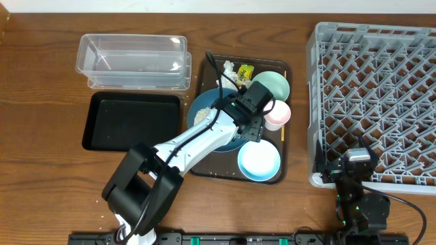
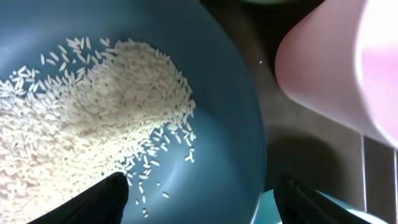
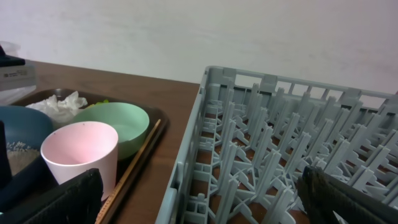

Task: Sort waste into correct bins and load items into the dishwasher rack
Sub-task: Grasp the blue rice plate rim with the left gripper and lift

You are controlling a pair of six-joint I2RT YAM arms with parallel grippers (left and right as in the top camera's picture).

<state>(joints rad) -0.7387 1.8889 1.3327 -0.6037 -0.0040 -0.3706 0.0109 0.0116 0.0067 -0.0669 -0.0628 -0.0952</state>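
The left arm is stretched from its base toward one o'clock, with the wrist bent down over the dark blue plate point(image 1: 203, 109) on the brown serving tray point(image 1: 225, 173). The left gripper point(image 2: 208, 202) is held low with its jaws wide; the plate's rim is seen between them and nothing is gripped. Rice point(image 2: 81, 118) is heaped on the plate, and the pink cup point(image 2: 336, 62) stands at its three o'clock. The right gripper point(image 3: 202, 202) is seen at the six o'clock edge of the dishwasher rack point(image 1: 375, 88), jaws spread wide and empty.
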